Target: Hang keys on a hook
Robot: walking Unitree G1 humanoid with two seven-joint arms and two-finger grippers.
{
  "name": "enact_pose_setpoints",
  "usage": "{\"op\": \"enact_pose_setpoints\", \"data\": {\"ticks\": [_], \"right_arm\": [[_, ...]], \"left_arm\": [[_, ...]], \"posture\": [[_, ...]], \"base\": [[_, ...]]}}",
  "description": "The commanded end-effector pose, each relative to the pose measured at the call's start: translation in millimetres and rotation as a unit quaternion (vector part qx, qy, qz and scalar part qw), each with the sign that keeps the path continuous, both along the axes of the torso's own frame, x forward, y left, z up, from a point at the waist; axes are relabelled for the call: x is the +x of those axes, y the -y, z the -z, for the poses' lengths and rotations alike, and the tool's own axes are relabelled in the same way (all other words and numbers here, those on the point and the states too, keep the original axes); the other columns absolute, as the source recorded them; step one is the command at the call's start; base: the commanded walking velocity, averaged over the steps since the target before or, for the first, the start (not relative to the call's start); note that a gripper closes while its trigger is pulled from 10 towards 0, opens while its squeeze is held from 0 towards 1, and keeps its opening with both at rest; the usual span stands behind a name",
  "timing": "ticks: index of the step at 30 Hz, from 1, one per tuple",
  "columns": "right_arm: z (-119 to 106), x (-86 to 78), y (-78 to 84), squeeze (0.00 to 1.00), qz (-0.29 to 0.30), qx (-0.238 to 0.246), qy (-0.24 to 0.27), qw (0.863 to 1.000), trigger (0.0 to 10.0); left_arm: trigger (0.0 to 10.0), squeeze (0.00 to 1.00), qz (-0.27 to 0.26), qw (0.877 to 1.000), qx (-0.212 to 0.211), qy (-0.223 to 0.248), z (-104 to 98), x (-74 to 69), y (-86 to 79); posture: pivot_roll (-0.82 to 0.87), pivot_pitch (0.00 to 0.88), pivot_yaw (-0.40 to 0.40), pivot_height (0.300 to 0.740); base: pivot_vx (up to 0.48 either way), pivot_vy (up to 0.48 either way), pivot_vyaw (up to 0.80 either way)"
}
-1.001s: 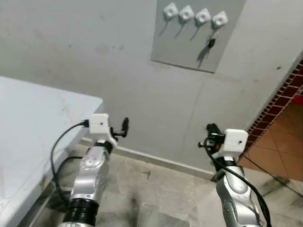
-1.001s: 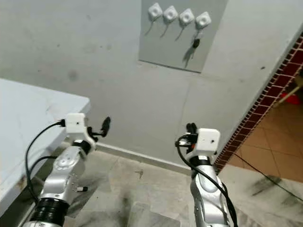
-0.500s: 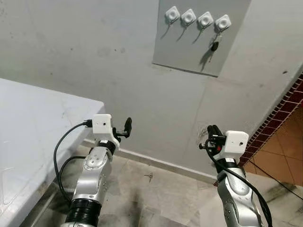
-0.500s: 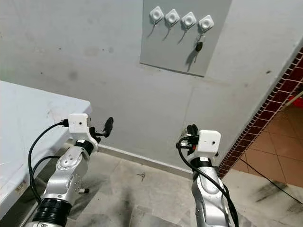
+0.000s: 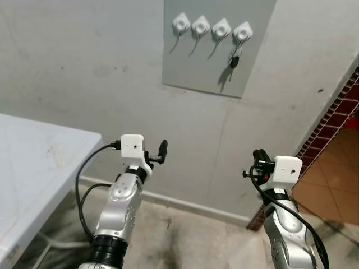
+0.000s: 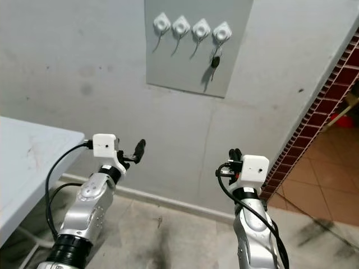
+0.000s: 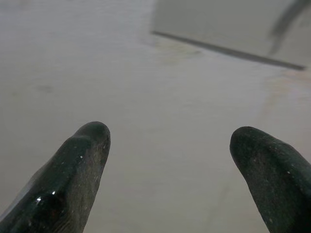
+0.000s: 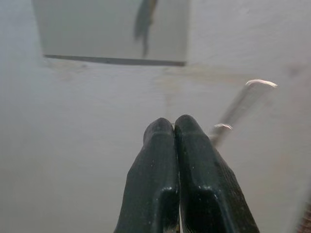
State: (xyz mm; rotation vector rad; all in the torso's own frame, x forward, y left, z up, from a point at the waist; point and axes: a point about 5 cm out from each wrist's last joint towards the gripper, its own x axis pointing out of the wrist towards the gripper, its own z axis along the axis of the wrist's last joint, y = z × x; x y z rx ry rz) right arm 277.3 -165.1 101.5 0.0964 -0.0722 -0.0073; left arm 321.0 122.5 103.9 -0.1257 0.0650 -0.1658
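Nearest the camera, both silver arms are reaching forward at about the same height. The left gripper is pointing at the wall with its fingers spread apart and nothing between them; its wrist view makes the gap plain, with the two black fingertips standing wide of each other against bare plaster. The right gripper is pointing up and forward, and its wrist view is showing what the head views cannot resolve: the two fingers pressed flat together, holding something thin and shiny.

A white table is sitting at the robot's left, its corner jutting toward the left arm. Stained stone floor is running beneath both arms to a pale skirting at the wall's foot, and orange tiles are lying beyond a brick-patterned edge on the right.

Farther off, on the grey wall, a grey panel is carrying four white hooks in a row. The keys are hanging from the rightmost hook, well above both grippers.
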Motion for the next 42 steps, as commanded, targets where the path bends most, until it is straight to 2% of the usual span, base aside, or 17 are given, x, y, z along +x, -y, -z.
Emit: {"op": "enact_pose_setpoints", "data": {"ticks": [1, 35, 39, 42], "right_arm": [[-5.8, 1.7, -1.4, 0.0, -0.005, -0.003, 0.01, 1.0, 10.0], [-4.0, -1.3, -2.9, 0.0, -0.012, -0.005, 0.003, 1.0, 10.0], [-2.4, -0.9, -4.0, 0.0, -0.02, -0.008, -0.006, 1.0, 10.0], [0.1, -0.8, -4.4, 0.0, -0.026, -0.005, -0.019, 0.999, 10.0]], "left_arm": [[10.0, 0.0, -0.004, 1.0, 0.003, 0.0, -2.4, 1.4, -1.1], [10.0, 0.0, -0.021, 1.0, -0.008, -0.009, -0.5, -1.9, -3.4], [10.0, 0.0, -0.023, 0.999, -0.022, -0.007, -2.1, -2.8, -1.0], [10.0, 0.0, -0.029, 0.999, -0.017, -0.011, -2.5, -2.6, 1.4]], "posture": [[0.05, 0.005, -0.06, 0.74], [0.06, 0.027, -0.067, 0.74], [0.05, 0.032, -0.065, 0.74], [0.05, 0.032, -0.065, 0.74]], "base": [[0.345, 0.0, 0.0], [0.33, 0.0, 0.0], [0.0, 0.0, 0.0], [0.0, 0.0, 0.0]]}}
